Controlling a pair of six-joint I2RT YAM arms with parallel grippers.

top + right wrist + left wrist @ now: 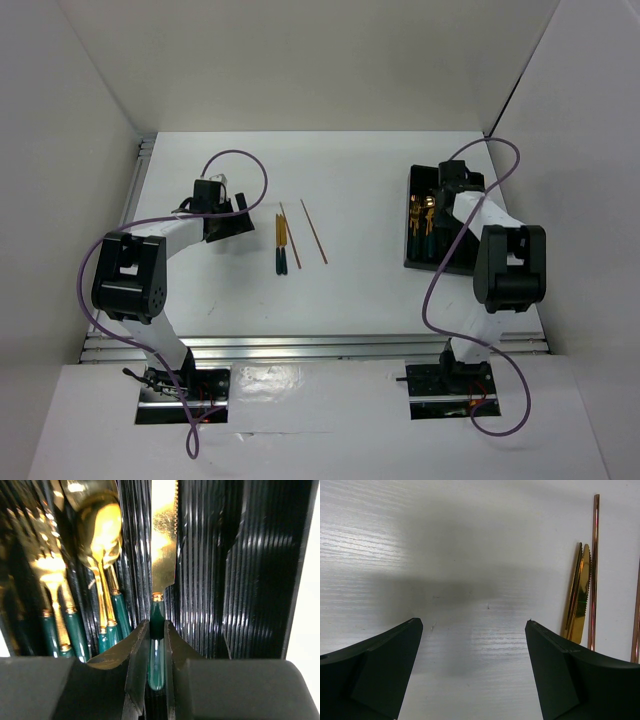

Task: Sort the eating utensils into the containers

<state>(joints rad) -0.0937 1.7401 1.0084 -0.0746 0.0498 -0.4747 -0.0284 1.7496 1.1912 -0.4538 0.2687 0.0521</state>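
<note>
The right tool (157, 630) was clamped narrow on the green handle of a gold-bladed knife (164, 545), which ran lengthwise along a middle compartment of the black tray (250, 580). Whether it rested on the floor there, I could not tell. Spoons (100, 535) lay in the compartment to the left in the wrist view, forks (47, 565) in the one beyond. Over on the white tabletop (360, 180) the left tool (475, 625) hung spread wide, gripping nothing. Two more knives (581, 595) lay together just to its right with two thin sticks (593, 570) beside them, well apart from the tray
</note>
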